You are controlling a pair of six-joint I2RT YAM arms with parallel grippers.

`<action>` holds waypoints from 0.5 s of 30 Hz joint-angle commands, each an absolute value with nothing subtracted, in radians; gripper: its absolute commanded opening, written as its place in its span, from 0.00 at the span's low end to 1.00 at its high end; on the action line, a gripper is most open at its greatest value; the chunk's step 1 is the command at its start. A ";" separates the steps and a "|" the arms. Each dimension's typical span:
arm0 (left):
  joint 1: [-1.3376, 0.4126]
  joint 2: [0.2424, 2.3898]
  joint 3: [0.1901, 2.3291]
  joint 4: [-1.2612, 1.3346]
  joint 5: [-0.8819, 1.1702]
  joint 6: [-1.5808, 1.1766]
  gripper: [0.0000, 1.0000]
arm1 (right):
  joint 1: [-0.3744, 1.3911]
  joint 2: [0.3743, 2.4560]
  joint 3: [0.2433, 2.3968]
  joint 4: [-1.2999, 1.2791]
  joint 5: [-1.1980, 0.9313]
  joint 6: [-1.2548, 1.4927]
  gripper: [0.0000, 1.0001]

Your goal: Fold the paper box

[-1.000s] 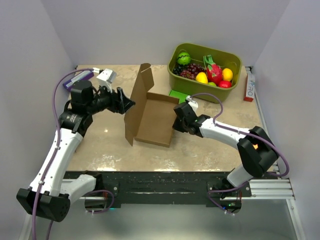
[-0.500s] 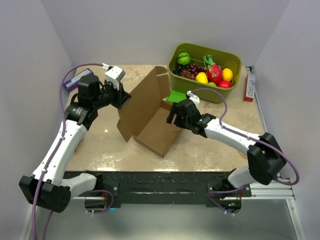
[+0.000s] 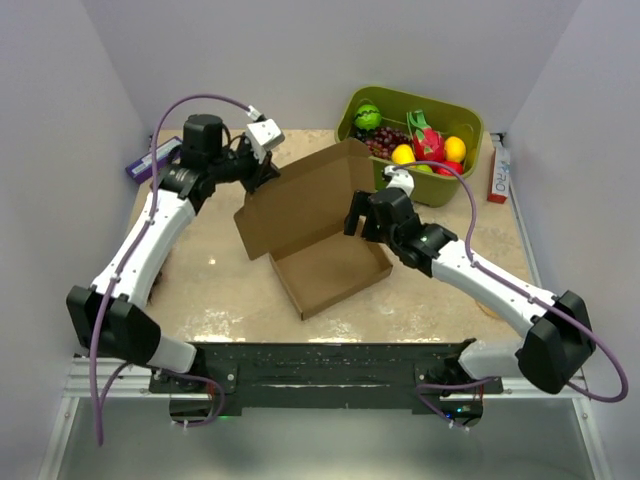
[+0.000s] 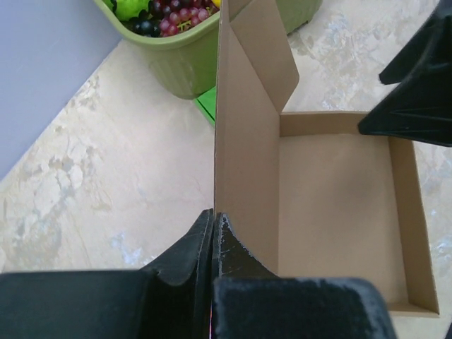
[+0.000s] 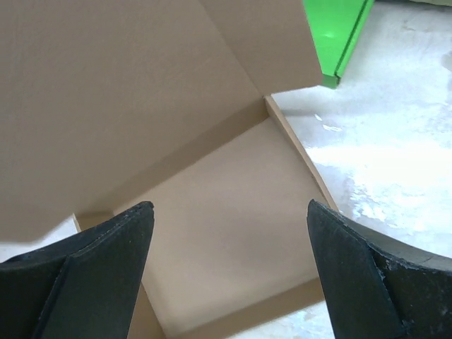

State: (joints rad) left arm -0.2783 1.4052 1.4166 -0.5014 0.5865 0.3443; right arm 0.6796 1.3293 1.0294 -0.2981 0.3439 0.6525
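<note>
In the last second you have turned the paper box (image 3: 325, 250) on the table (image 3: 200, 270). Its lid (image 3: 300, 195), which stood along the left side, now rises at the far left of the tray (image 3: 335, 270) and leans away from it. The tray opens toward the near right. Your left arm has swung to the far side together with the lid. The left hand (image 3: 268, 170) is closed on the upper edge of the lid, and in the left wrist view its fingers (image 4: 191, 247) pinch the cardboard with no gap. The right hand (image 3: 363, 215) has come forward and hangs over the far right corner of the tray, jaws wide apart and holding nothing.

I judge that the box now lies well for bringing the lid down. The tray walls that I can see stand up already. The side flap (image 4: 261, 49) of the lid sticks out, and probably it must go inside the wall before the lid closes.

The table is beige with a stone pattern, smooth and a little shiny, so I expect the light box to slide if you push it without support. Plain pale walls close the space on three sides. The fruit bin (image 3: 410, 130) stands just behind the lid, with a small green box (image 4: 206, 104) lying flat beside it, so the lid has little room to swing back.
</note>
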 commanded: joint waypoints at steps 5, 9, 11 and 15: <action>-0.282 1.632 1.683 -0.594 0.615 0.532 0.00 | 0.680 1.232 0.965 -0.316 0.402 0.600 0.93; -0.279 1.663 1.735 -0.555 0.555 0.522 0.45 | 0.678 1.207 0.962 -0.327 0.410 0.595 0.93; -0.273 1.646 1.729 -0.520 0.540 0.502 0.70 | 0.678 1.192 0.960 -0.330 0.414 0.594 0.94; -0.252 1.539 1.643 -0.425 0.499 0.450 0.82 | 0.680 1.178 0.956 -0.321 0.413 0.594 0.95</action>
